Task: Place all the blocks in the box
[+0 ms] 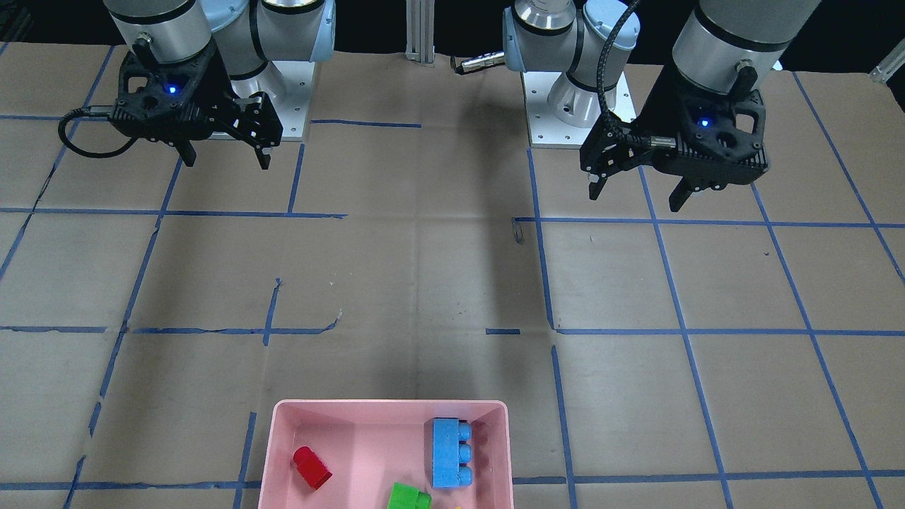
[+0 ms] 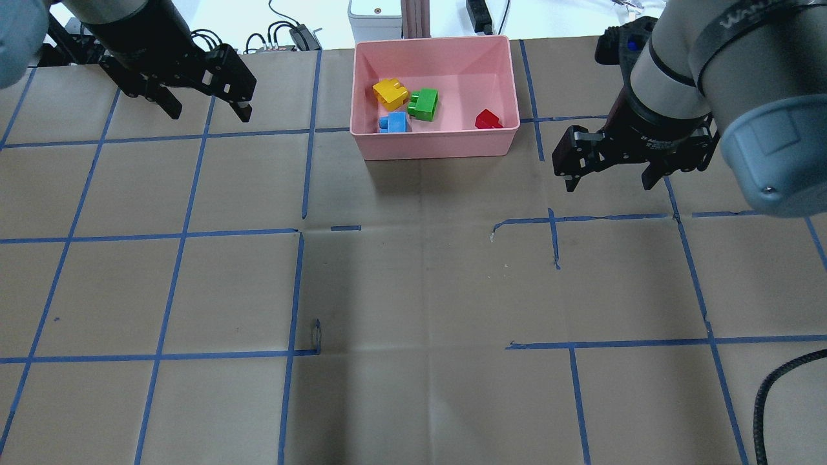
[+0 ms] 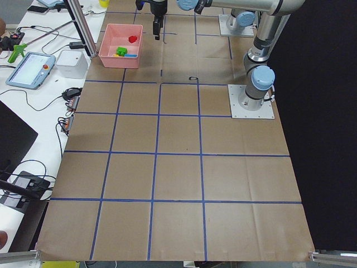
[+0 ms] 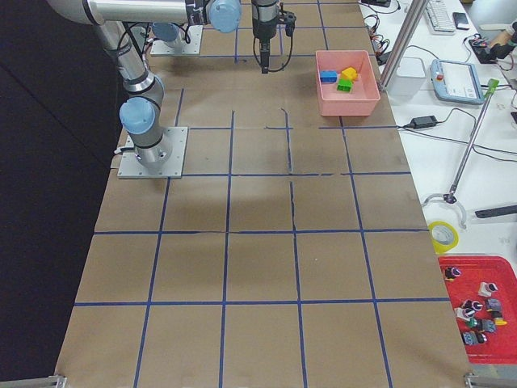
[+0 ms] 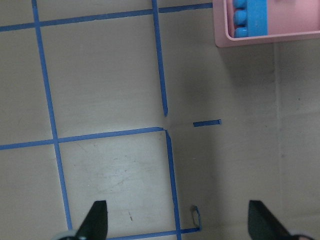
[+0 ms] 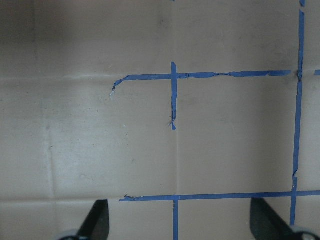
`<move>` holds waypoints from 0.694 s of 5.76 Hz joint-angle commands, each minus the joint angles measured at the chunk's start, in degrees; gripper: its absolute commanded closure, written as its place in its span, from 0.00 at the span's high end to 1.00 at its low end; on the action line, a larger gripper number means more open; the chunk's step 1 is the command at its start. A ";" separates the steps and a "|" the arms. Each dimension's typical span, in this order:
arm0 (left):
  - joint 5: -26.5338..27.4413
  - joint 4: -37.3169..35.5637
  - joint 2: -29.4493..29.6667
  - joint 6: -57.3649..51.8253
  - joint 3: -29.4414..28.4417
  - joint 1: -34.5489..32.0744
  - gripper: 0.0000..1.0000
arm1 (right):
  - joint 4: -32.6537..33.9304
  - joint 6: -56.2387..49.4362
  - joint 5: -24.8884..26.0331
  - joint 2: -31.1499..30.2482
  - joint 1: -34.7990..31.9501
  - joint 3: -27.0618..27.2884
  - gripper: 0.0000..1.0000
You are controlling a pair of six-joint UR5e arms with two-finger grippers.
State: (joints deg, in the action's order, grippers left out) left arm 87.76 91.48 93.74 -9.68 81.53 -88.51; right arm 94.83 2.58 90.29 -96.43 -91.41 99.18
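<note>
The pink box (image 2: 433, 146) stands at the table's far edge, middle. In it lie the yellow block (image 2: 390, 92), the green block (image 2: 424, 103), the blue block (image 2: 393, 122) and the red block (image 2: 488, 119). The front view shows the box (image 1: 389, 405) with the red (image 1: 311, 466), blue (image 1: 450, 452) and green (image 1: 408, 497) blocks. My left gripper (image 2: 210, 115) is open and empty, raised to the left of the box. My right gripper (image 2: 609, 186) is open and empty, raised to its right. The left wrist view shows a box corner (image 5: 220, 37) with the blue block (image 5: 255, 17).
Brown paper with a blue tape grid covers the table (image 2: 413, 290). The two arm bases (image 1: 573, 106) stand at the robot's side. Behind the box are an aluminium post (image 2: 417, 19) and a white unit (image 2: 375, 16). A tablet (image 3: 30, 70) and cables lie beyond the table.
</note>
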 commanded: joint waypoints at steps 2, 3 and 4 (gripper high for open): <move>0.04 -0.07 -1.45 -1.13 2.82 0.00 0.99 | 0.00 -0.38 0.06 0.01 0.00 -0.04 1.00; 0.39 -0.42 -1.55 -0.95 3.36 0.00 0.99 | 0.00 -0.39 0.06 0.01 0.00 0.22 1.00; 0.65 -0.51 -1.46 -0.87 3.37 0.09 1.00 | 0.00 -0.39 0.06 0.01 0.00 0.22 1.00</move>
State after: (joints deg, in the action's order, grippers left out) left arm 88.14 91.12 92.30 -10.64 84.66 -88.48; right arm 94.83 2.21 90.35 -96.42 -91.41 99.34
